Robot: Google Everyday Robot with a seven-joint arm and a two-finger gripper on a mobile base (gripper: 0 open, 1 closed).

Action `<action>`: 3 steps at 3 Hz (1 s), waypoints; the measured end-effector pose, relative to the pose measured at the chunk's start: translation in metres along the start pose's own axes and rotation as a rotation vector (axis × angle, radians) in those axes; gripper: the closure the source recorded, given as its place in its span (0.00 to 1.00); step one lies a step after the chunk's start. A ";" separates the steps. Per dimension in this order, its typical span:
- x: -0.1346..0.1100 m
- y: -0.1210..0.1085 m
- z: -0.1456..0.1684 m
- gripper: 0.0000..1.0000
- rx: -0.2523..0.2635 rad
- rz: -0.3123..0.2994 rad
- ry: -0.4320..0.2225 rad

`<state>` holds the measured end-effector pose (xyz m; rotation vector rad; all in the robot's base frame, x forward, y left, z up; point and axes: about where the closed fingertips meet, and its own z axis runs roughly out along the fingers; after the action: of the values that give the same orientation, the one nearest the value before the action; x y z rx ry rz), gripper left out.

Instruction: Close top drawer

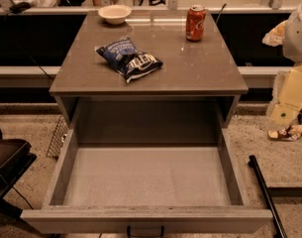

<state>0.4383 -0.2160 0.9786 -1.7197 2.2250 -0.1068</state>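
cabinet (200, 68): grey, flat top, fills centre of frame; open bay under the top where the drawer belongs.
top drawer (81, 221): lower half of frame, pulled far out toward me. Front panel sits at the bottom edge and the inside is bare.
progress: as I judge it, nothing done yet. Drawer looks at or near full extension, so the whole push-in is left, until the front sits flush under the top.
gripper: I can see it at the right edge of frame, and it's wide apart. Pale shape at upper right edge is part of it.
next: I need to get contact on the drawer front, pref near centre so it runs straight.
chip bag (129, 58): dark blue, lying on the top, left of centre. White lettering on it, too blurred for me to read, so no brand.
bowl (114, 13): pale, back left of the top.
can (195, 23): orange-red, upright, back right. No legible label.
handle (145, 231): small dark bail, centre of drawer front, cut by the bottom edge.
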 end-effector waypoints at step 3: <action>0.019 0.006 -0.001 0.00 0.017 0.022 0.014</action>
<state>0.4280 -0.2328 0.9743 -1.6899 2.2464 -0.1328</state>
